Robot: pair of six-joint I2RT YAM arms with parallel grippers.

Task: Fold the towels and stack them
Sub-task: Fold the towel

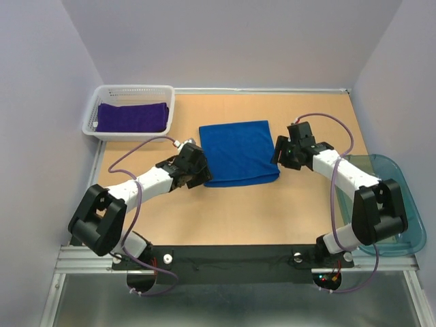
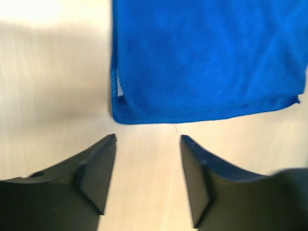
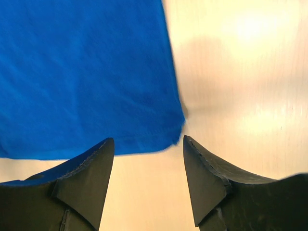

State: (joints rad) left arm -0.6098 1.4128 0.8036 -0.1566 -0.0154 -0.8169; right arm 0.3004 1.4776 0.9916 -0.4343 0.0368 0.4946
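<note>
Left end effector (image 2: 148, 139) and right end effector (image 3: 148, 139), both spread and empty, flank the folded blue towel (image 1: 238, 151) mid-tabletop (image 1: 238, 211); risk: pinching a single layer would likely undo the fold.

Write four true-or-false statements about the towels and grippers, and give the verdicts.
1. The blue towel lies folded on the table. True.
2. The purple towel sits on the blue towel. False: it lies in the basket.
3. The left gripper is shut on the blue towel. False: it is open, empty and just off the towel's edge.
4. The right gripper is open and holds nothing. True.
</note>
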